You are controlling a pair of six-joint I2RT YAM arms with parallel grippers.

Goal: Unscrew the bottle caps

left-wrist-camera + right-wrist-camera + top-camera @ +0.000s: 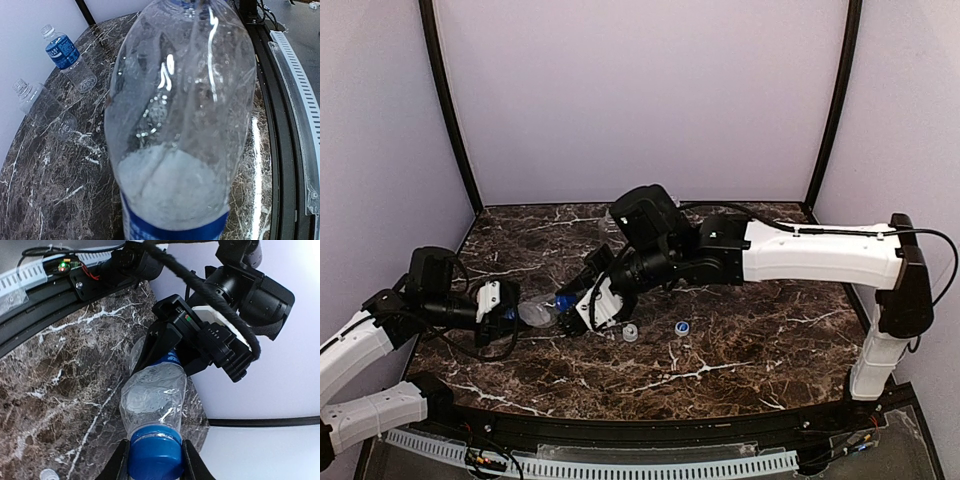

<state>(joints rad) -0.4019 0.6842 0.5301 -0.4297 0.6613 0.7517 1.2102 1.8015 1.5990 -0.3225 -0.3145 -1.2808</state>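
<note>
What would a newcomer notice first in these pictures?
Both arms hold one clear bottle sideways at the table's left-centre: the left gripper clamps its blue-labelled body, the right gripper pinches its blue cap. A loose white cap and a loose blue cap lie beside them.

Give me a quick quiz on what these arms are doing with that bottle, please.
1. True or false: the right gripper is shut on the held bottle's blue cap.
2. How many loose caps lie on the table? A one, B two, C four.
3. Which gripper holds the bottle's body?
Key: 1 true. 2 B: white cap and loose blue cap. 3 the left gripper.
</note>
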